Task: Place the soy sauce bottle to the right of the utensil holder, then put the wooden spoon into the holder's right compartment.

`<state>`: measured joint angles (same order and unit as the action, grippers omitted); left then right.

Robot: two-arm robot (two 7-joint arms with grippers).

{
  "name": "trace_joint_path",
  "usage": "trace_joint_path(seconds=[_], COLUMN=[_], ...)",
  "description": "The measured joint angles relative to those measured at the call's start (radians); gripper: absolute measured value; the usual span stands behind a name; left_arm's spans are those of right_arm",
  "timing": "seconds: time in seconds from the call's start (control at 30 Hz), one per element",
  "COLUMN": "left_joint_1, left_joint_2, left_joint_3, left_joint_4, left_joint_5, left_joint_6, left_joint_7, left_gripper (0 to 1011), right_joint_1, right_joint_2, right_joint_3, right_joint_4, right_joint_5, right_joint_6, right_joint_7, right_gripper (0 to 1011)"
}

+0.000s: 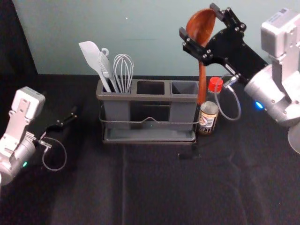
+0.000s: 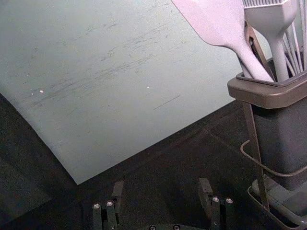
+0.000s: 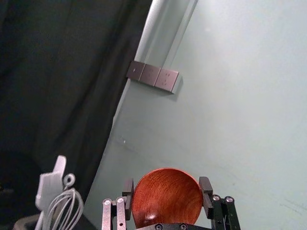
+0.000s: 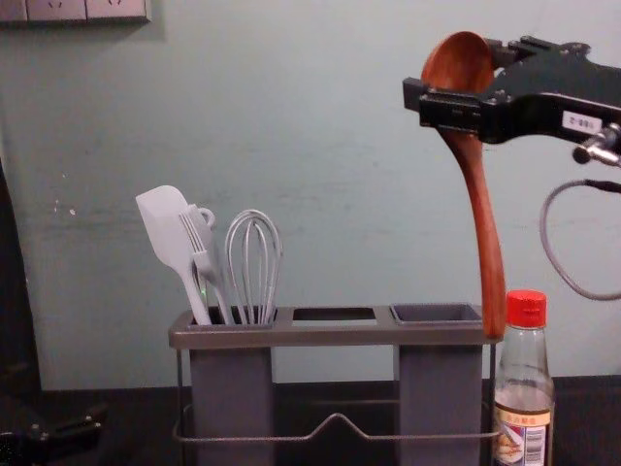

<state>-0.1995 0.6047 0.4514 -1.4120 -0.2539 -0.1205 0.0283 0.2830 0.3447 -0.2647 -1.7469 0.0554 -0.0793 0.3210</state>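
1. While the right claw (image 1: 197, 19) is at the upper right of the head view, closed on the wooden spoon (image 1: 201, 29), its two fingers grip the sides of the bowl.
2. Spoon near upright, bowl up, handle down. In the chest view the handle's end overlaps the right end of the holder's rim; can't tell if they touch.
3. Soy sauce bottle (image 1: 208, 114): upright on the worktop (image 1: 154, 187), just beside the holder's right end, lower right of the chest view. Red cap (image 4: 527, 308) on.
4. Utensil holder (image 1: 147, 97): centre of the head view. Left compartment has spatula (image 1: 93, 58), brush (image 2: 273, 21) and whisk (image 1: 123, 72). Right compartment (image 1: 184, 87) is nearest the bottle.
5. Left claw (image 1: 73, 115): left of the head view, low over the worktop, fingers wide apart, holding nothing.
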Motion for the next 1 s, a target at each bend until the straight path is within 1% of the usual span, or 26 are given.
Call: trace_joint_path(seconds=[0.27, 0.43, 0.57, 0.6, 0.67, 0.7, 0.8, 1.0], left_joint_1=[0.000, 0.000, 0.000, 0.000, 0.000, 0.000, 0.000, 0.000], left_joint_2=[0.000, 0.000, 0.000, 0.000, 0.000, 0.000, 0.000, 0.000], left_joint_3=[0.000, 0.000, 0.000, 0.000, 0.000, 0.000, 0.000, 0.000], left_joint_4=[0.000, 0.000, 0.000, 0.000, 0.000, 0.000, 0.000, 0.000], left_joint_5=[0.000, 0.000, 0.000, 0.000, 0.000, 0.000, 0.000, 0.000], left_joint_6=[0.000, 0.000, 0.000, 0.000, 0.000, 0.000, 0.000, 0.000], left_joint_7=[0.000, 0.000, 0.000, 0.000, 0.000, 0.000, 0.000, 0.000], left_gripper=[1000, 1000, 1000, 1000, 1000, 1000, 1000, 1000], right_joint_1=[0.064, 0.091, 0.115, 0.115, 0.126, 0.132, 0.142, 0.150], right_joint_2=[-0.035, -0.049, -0.062, -0.062, -0.068, -0.071, -0.079, -0.092], right_joint_3=[-0.012, -0.019, -0.025, -0.025, -0.030, -0.035, -0.042, -0.053], right_joint_4=[0.084, 0.122, 0.165, 0.165, 0.189, 0.205, 0.239, 0.296], right_joint_5=[0.019, 0.019, 0.019, 0.019, 0.016, 0.008, 0.002, -0.001], right_joint_6=[-0.042, -0.054, -0.078, -0.078, -0.092, -0.109, -0.137, -0.169], right_joint_7=[0.003, 0.004, 0.003, 0.003, 0.003, 0.002, 0.002, 0.004], right_gripper=[843, 843, 843, 843, 843, 843, 843, 843])
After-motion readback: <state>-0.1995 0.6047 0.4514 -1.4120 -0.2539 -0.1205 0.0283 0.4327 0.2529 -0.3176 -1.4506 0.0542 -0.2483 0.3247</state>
